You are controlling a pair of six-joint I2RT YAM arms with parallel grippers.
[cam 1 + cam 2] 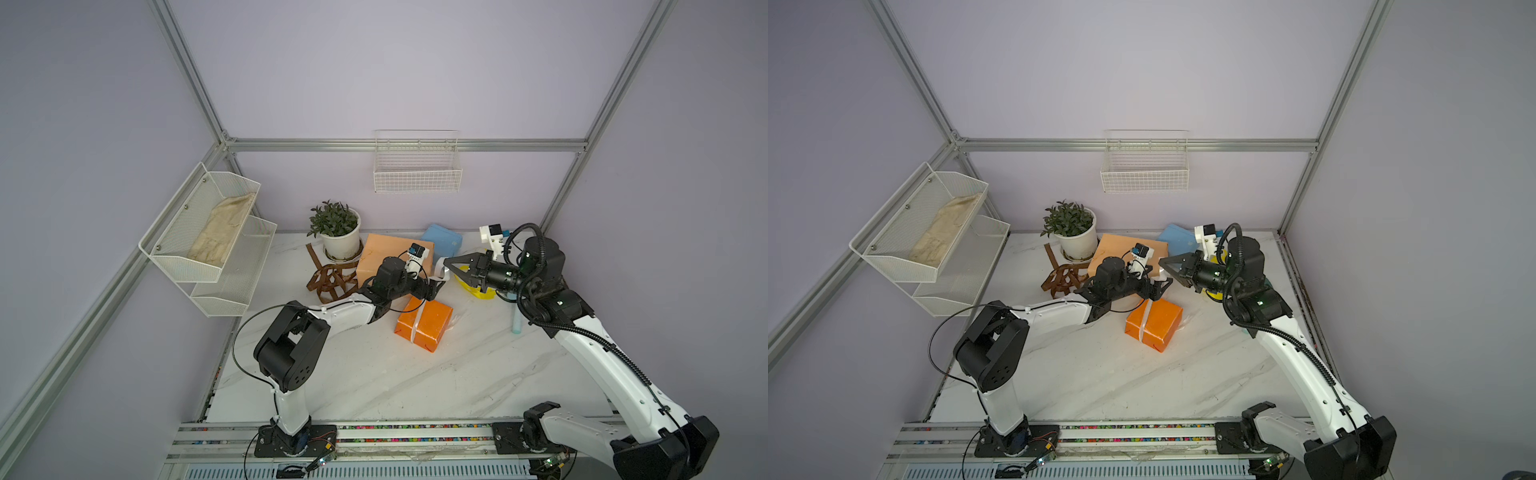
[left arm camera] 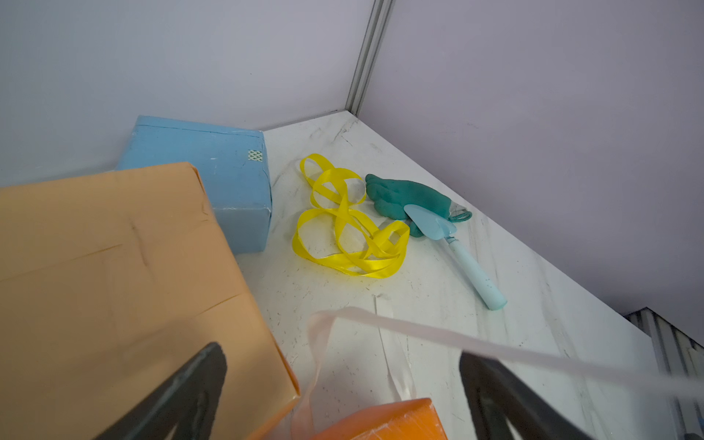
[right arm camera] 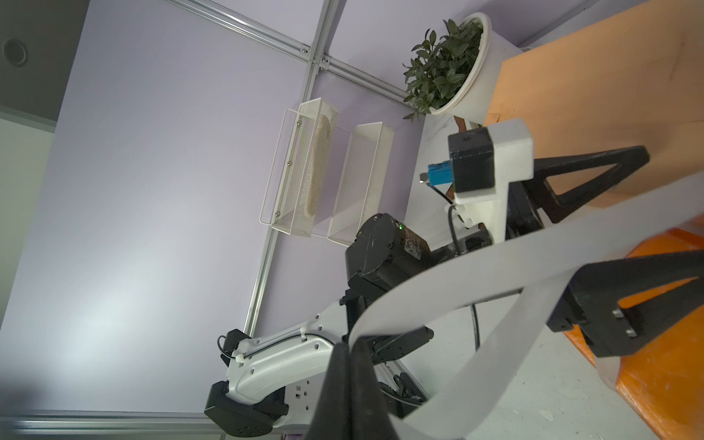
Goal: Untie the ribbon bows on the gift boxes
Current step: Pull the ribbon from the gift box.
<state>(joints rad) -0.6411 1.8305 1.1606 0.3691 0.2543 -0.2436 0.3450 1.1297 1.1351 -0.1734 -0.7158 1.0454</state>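
My right gripper is shut on the white ribbon and holds it up above the table. The ribbon trails down to the bright orange box and still bands it. Just beside that box, my left gripper stands open; the white ribbon crosses loosely in front of its fingers, which do not grip it. Further back are the peach box and the light blue box, both bare. The yellow ribbon and the brown ribbon lie loose on the table.
A teal glove and a pale blue trowel lie by the yellow ribbon near the right wall. A white plant pot stands at the back left. A mesh shelf and a wire basket hang on the walls.
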